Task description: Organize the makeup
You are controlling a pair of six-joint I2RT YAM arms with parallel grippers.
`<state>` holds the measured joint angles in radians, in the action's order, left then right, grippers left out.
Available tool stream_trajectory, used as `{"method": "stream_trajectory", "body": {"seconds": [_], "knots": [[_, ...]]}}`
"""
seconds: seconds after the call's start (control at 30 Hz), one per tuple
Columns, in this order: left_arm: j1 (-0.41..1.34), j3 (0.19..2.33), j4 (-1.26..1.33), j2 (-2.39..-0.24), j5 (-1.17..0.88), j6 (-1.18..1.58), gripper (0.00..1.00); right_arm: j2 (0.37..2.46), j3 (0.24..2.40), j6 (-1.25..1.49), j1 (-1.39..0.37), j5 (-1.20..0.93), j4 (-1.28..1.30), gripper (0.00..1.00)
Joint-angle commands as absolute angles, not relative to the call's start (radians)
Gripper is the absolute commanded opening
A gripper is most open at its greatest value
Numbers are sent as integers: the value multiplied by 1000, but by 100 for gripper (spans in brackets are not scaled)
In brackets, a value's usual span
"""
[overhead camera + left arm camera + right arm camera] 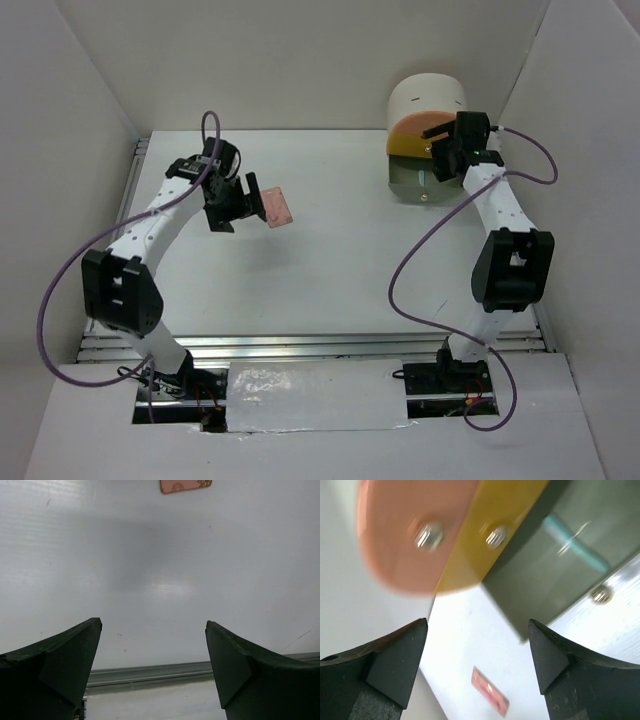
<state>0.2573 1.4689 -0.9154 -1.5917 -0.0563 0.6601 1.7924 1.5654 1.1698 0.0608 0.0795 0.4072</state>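
Note:
A flat pink palette (279,207) lies on the white table, just right of my left gripper (235,208). That gripper is open and holds nothing. In the left wrist view only the palette's near edge (185,485) shows at the top, well beyond the open gripper (153,622). My right gripper (443,160) hovers at the drawer unit and is open and empty (477,622). A mint-green stick (575,542) lies in the unit's pulled-out grey drawer (555,575). The right wrist view shows the palette (490,697) far off.
The round cream drawer unit (428,98) stands at the back right, with peach (405,535) and yellow (485,535) fronts closed above the bottom drawer (415,182). White walls enclose the table on three sides. A metal rail (150,672) runs along an edge.

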Motion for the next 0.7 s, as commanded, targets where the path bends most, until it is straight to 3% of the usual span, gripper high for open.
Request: {"method": "stream_trajectory", "body": {"seconds": [0.0, 0.23, 0.4, 0.67], "knots": [[253, 1584, -871, -1724, -69, 664, 98, 1639, 1514, 1034, -24, -33, 333, 89], [258, 1787, -779, -2026, 36, 669, 97, 1396, 1142, 1017, -101, -254, 212, 89], [271, 1973, -776, -2206, 147, 703, 94, 1302, 1042, 965, -162, -296, 233, 89], [298, 2154, -816, -2350, 281, 732, 72, 1197, 965, 894, -178, -314, 284, 90]]}}
